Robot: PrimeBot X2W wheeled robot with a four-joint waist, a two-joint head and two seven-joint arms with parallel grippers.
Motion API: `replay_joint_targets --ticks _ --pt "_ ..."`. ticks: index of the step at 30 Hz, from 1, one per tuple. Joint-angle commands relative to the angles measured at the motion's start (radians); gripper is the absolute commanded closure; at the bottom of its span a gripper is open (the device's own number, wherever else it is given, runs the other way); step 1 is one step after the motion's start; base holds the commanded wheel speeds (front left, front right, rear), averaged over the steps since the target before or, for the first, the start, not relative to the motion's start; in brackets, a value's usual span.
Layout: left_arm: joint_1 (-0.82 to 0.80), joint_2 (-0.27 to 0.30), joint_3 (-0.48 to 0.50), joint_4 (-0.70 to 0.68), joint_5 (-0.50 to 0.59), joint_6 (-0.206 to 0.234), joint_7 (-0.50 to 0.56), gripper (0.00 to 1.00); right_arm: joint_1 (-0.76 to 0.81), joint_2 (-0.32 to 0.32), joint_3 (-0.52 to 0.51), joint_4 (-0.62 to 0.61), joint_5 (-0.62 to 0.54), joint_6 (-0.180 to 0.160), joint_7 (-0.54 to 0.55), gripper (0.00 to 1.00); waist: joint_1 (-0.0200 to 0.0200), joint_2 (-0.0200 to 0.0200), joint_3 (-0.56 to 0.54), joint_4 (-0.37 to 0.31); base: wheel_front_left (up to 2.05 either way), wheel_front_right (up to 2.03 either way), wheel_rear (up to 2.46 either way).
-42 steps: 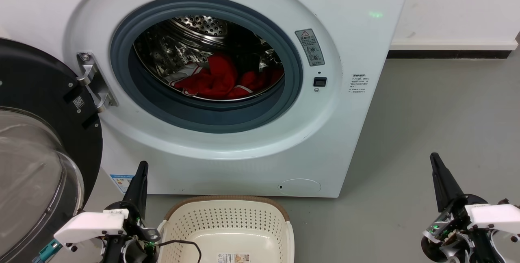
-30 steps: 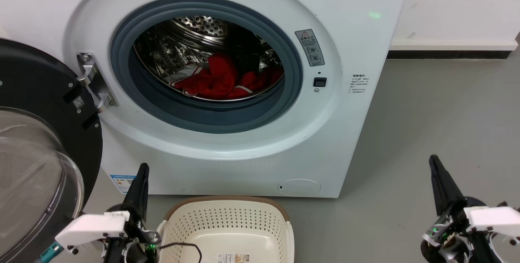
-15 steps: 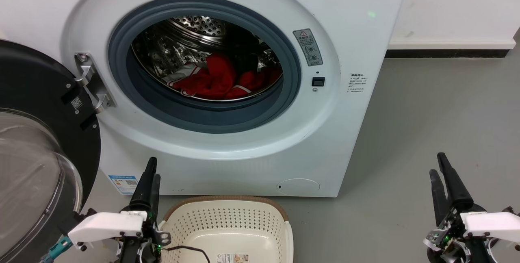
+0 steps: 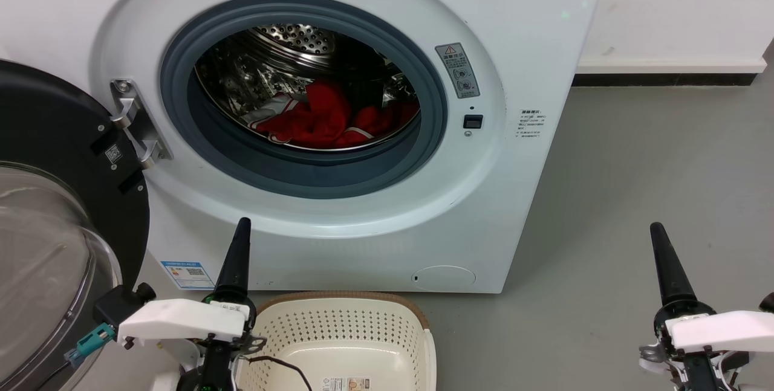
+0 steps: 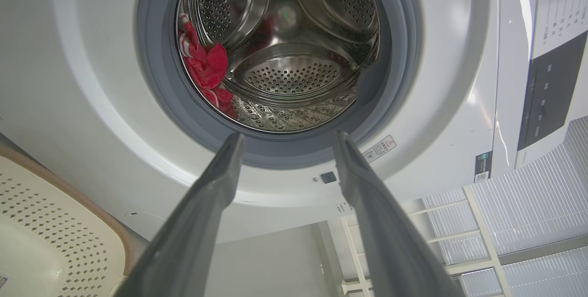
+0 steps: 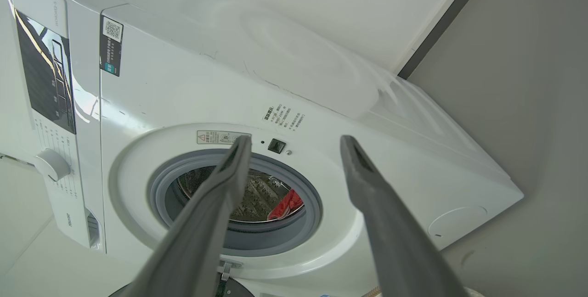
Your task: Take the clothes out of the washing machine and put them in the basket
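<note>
left gripper: low left in head view, just beside the basket, aimed up at the porthole; its 2 fingers spread apart, nothing between them
right gripper: low right in head view over the grey floor, well apart from the washing machine; 2 fingers spread, holding nothing
clothes: red heap with white stripes lying at the bottom of the steel drum, close behind the front lip, apart from both grippers
washing machine: white front-loader, grey seal around the porthole
door: black frame with glass bowl, swung fully open at the machine's left
basket: cream, perforated, brown rim, standing on the floor just in front of the machine's base, below the porthole; a label shows on its bottom; a thin black cable crosses its near left corner
</note>
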Motion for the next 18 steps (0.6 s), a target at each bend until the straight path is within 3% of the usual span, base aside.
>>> replay_joint_targets --ticks 1,18 --pt "-0.031 0.003 -0.007 -0.019 0.042 -0.002 -0.011 0.00 -0.004 -0.004 0.002 -0.023 -0.047 0.000 -0.010 0.00 0.0000 -0.0001 0.000 0.001 0.00 0.00 0.00" --pt "-0.058 0.003 -0.069 -0.005 0.368 0.018 -0.072 0.00 0.018 -0.004 0.027 -0.052 -0.400 0.000 -0.071 0.00 0.0000 -0.0001 -0.002 0.014 0.00 0.00 0.00"
